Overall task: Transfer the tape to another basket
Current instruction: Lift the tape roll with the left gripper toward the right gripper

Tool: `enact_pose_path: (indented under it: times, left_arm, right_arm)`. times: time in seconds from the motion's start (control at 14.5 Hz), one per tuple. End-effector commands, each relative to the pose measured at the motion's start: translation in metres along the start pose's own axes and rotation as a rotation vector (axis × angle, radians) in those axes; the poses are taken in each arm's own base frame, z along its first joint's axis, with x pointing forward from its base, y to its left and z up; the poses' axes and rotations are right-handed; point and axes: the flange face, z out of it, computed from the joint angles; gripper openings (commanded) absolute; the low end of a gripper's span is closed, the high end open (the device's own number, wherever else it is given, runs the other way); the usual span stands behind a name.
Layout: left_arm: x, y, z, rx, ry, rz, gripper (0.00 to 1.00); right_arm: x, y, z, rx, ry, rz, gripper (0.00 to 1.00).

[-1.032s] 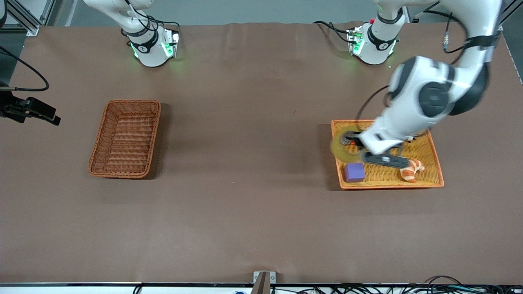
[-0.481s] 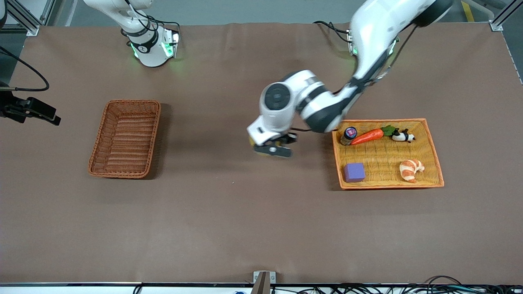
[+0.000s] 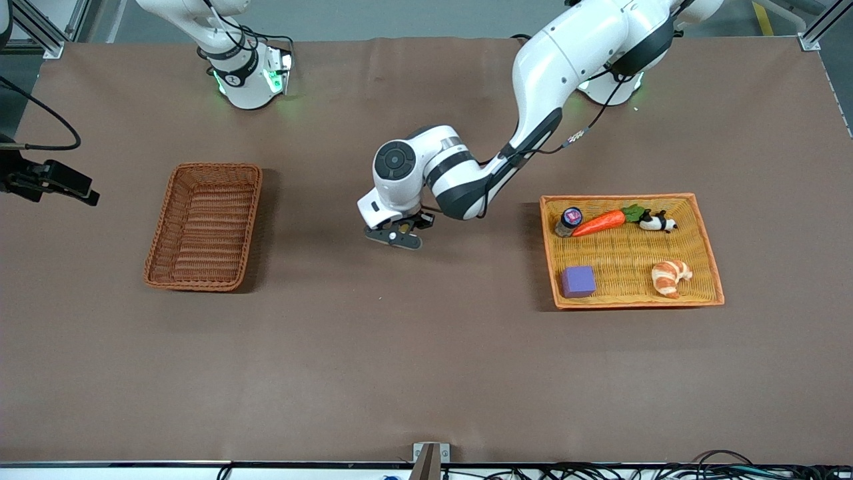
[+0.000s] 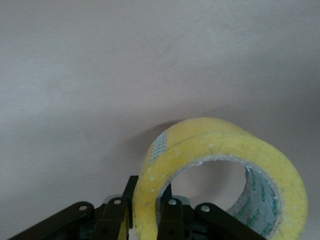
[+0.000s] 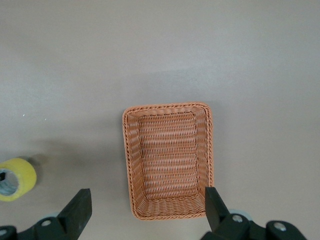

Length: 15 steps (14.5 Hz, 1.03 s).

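Left gripper (image 3: 394,238) over bare bench (image 3: 426,347) mid-span, fingers (image 4: 170,220) clamped on tape (image 4: 220,175) wall; glossy yellow ring, grey core. Basket (image 3: 204,227), red-brown wicker, rounded corners, at 9 o'clock from it. Right gripper (image 5: 145,210) waits high over basket, fingers spread wide, holding nothing.

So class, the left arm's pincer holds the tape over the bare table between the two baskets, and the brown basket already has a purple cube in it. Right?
Not quite: the brown basket is empty, as the right wrist view shows; the purple cube sits in the orange tray. The left pincer does hold the tape over bare table.
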Motion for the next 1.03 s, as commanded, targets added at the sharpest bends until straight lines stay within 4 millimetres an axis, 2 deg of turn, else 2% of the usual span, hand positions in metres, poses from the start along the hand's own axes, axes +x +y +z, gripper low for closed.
enact_pose_path:
  times: [0.0, 0.14, 0.21, 0.28, 0.34, 0.55, 0.62, 0.76, 0.83, 0.96]
  left_arm:
    - [0.003, 0.013, 0.01, -0.042, 0.004, -0.004, 0.11]
    - [0.002, 0.021, 0.012, -0.069, 0.025, -0.002, 0.27]
    - [0.003, 0.019, 0.008, -0.067, 0.028, -0.004, 0.42]
    - [0.007, 0.013, -0.004, -0.073, 0.027, -0.021, 0.55]
    - [0.008, 0.006, -0.021, -0.069, 0.007, -0.041, 0.76]
    - [0.01, -0.02, -0.077, 0.0, -0.009, -0.061, 0.98]
    - [0.013, -0.034, -0.106, 0.019, 0.004, -0.074, 1.0]
    - [0.021, -0.087, -0.15, 0.082, 0.01, -0.094, 1.0]
    - [0.015, -0.101, -0.17, 0.093, 0.019, -0.051, 1.0]
    - [0.014, -0.143, -0.192, 0.122, 0.035, -0.059, 1.0]
  right_arm:
    - [0.004, -0.001, 0.006, 0.01, 0.007, 0.003, 1.0]
    - [0.007, -0.002, 0.009, 0.01, 0.01, 0.001, 1.0]
    - [0.007, -0.003, 0.011, 0.01, 0.007, 0.0, 1.0]
    - [0.008, -0.004, 0.012, 0.01, 0.007, -0.002, 1.0]
    - [0.008, -0.007, 0.012, 0.01, 0.006, -0.008, 1.0]
    - [0.01, -0.022, 0.019, 0.012, -0.004, -0.029, 1.0]
    - [0.011, -0.038, 0.025, 0.014, -0.009, -0.051, 1.0]
    - [0.011, -0.076, 0.048, 0.024, 0.002, -0.093, 1.0]
    - [0.01, -0.095, 0.063, 0.027, 0.003, -0.085, 1.0]
    - [-0.004, -0.152, 0.099, 0.038, 0.0, -0.08, 1.0]
